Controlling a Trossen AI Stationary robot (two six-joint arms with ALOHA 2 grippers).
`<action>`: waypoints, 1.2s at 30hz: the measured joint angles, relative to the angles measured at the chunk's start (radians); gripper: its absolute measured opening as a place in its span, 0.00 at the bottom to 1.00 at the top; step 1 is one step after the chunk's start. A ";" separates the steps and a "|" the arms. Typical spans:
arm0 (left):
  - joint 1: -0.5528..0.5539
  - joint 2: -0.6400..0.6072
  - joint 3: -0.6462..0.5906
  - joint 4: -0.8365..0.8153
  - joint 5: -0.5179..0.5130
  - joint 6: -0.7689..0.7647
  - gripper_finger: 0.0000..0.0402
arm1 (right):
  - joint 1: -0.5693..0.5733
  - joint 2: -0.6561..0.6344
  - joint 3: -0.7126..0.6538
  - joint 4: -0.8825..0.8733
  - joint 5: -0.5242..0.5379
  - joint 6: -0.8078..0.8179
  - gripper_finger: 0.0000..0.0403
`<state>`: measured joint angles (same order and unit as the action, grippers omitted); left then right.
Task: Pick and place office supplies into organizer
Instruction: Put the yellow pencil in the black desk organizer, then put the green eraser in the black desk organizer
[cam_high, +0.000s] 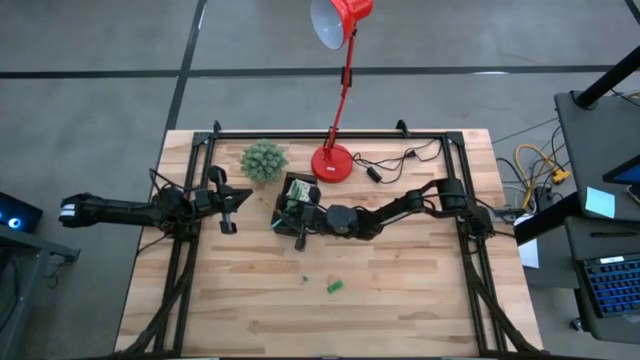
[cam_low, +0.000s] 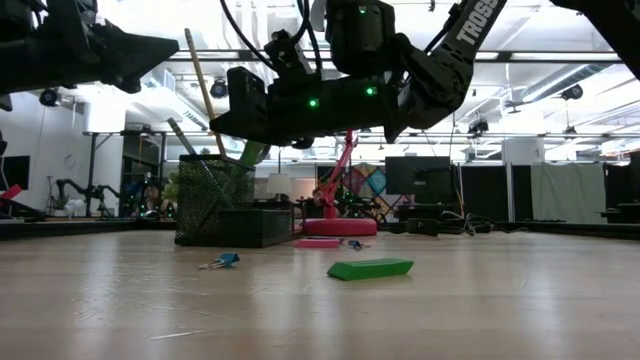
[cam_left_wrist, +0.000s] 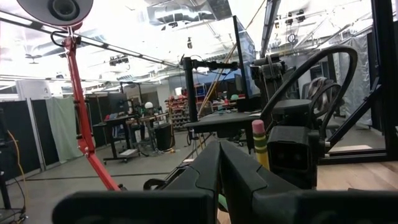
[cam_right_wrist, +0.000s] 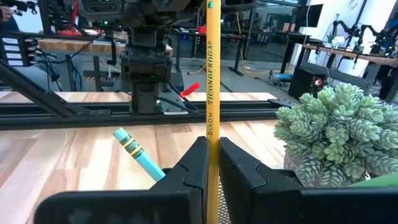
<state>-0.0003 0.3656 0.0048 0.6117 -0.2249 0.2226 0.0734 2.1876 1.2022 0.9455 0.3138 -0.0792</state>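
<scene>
Wooden worktop (cam_high: 400, 290): green piece (cam_low: 370, 268) nearest camera, small clip (cam_low: 222, 262) beside. Farther back, black organizer (cam_low: 225, 215). Right pincer (cam_right_wrist: 213, 163) above it, clamped on upright yellow pencil (cam_right_wrist: 212, 93). Left pincer (cam_left_wrist: 219, 163) together, waiting aside.

Black mesh organizer (cam_low: 222, 212) near the worktop's back edge holds an upright yellow pencil (cam_right_wrist: 213, 106); green piece (cam_low: 370, 268) lies toward the front.

Robot body, both arms showing matte black.
Right arm (cam_low: 440, 60) is wearing white "TROSSEN" lettering and glowing green indicator lights; black cables are trailing above; the left claw (cam_left_wrist: 219, 180) is showing angular, dark, wedge-shaped fingers.
</scene>
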 joint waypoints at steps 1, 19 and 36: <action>0.000 0.000 0.000 0.000 0.000 0.000 0.00 | 0.000 0.000 0.000 0.000 0.000 0.000 0.06; 0.000 0.000 0.000 0.000 0.000 0.000 0.00 | 0.000 0.000 0.000 0.000 0.000 0.019 0.21; 0.000 0.000 0.000 0.000 0.000 0.000 0.00 | 0.000 -0.001 0.000 0.035 0.001 0.014 0.16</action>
<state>-0.0005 0.3656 0.0048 0.6113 -0.2248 0.2222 0.0731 2.1861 1.2022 0.9804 0.3144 -0.0654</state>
